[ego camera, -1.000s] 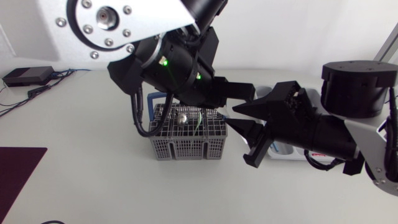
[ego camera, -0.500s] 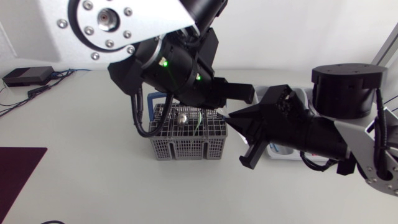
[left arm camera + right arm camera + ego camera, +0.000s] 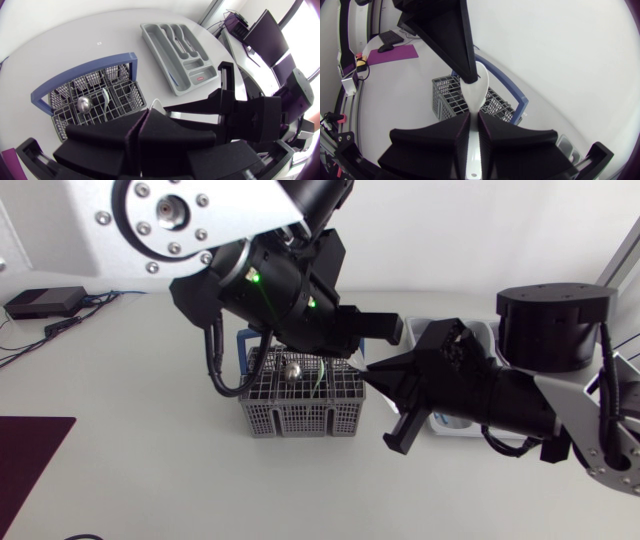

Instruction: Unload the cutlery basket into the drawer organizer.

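Note:
A white spoon (image 3: 479, 87) hangs in the air above the table, held from both ends. My left gripper (image 3: 469, 76) is shut on its bowl end, and my right gripper (image 3: 474, 119) is shut on its handle. From the left wrist only a thin white edge of the spoon (image 3: 154, 103) shows at my left gripper (image 3: 142, 117). In the head view the two grippers meet over the right end of the grey cutlery basket (image 3: 300, 408), and the spoon is partly visible there. A metal ladle (image 3: 292, 370) stands in the basket. The grey drawer organizer (image 3: 180, 50) lies to the right of the basket.
The basket (image 3: 90, 100) has a blue handle and holds another thin utensil (image 3: 106, 96) beside the ladle. A dark purple mat (image 3: 25, 460) lies at the table's left front edge. A black box (image 3: 45, 302) with cables sits at the back left.
My right gripper has moved left toward my left gripper and closed on the spoon's handle. The left arm has barely shifted.

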{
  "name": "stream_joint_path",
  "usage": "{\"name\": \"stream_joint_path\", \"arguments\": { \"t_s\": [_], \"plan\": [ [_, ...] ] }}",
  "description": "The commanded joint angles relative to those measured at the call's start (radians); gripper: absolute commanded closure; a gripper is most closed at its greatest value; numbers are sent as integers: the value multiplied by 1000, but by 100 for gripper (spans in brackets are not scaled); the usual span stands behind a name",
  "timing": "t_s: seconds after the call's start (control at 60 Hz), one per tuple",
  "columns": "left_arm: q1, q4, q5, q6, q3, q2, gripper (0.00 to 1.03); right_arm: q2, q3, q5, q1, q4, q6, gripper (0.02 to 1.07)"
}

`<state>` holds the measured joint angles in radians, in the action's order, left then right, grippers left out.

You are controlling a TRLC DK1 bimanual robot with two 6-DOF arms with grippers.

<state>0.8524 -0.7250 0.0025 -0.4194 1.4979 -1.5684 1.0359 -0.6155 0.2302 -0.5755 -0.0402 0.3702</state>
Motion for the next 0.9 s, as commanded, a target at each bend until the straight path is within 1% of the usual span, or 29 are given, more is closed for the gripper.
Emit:
{"name": "stream_joint_path", "arguments": {
  "t_s": [0.0,0.033,0.1,0.15,0.167,0.183,0.233,0.317,0.417,0.483,0.533,0.6,0.683,0.717,0.783,0.867,0.883],
  "plan": [
    [-9,12,16,-21,-11,10,77,-14,-4,4,-14,33,9,101],
    [-9,13,16,-19,-11,15,71,-20,-1,4,-14,40,10,101],
    [-12,15,16,-19,-11,27,63,-36,3,6,-14,54,15,101],
    [-18,22,16,-21,-11,42,53,-45,8,9,-12,66,22,101],
    [-23,24,16,-19,-10,51,44,-48,8,11,-11,72,26,101],
    [-24,24,16,-19,-10,54,43,-53,10,11,-9,76,27,101],
    [-33,29,16,-18,-7,70,31,-66,14,18,0,97,38,101],
    [-49,30,16,-13,1,91,21,-89,25,37,20,125,52,101],
    [-73,30,16,4,12,113,17,-125,40,69,60,166,85,101],
    [-92,29,17,27,16,120,17,-148,46,123,112,200,110,101],
    [-105,27,19,53,16,122,17,-162,48,182,180,246,154,101],
    [-133,15,42,105,13,122,17,-172,53,236,253,284,211,101],
    [-151,16,42,172,-10,119,17,-174,51,320,367,341,297,101],
    [-156,16,40,183,-15,117,17,-172,51,339,398,359,334,101],
    [-158,27,39,248,-51,111,17,-160,46,394,485,405,418,101],
    [-161,47,37,277,-73,108,17,-120,37,432,559,445,509,101],
    [-161,59,36,294,-84,108,17,-99,33,454,597,457,549,101]
  ]
}}
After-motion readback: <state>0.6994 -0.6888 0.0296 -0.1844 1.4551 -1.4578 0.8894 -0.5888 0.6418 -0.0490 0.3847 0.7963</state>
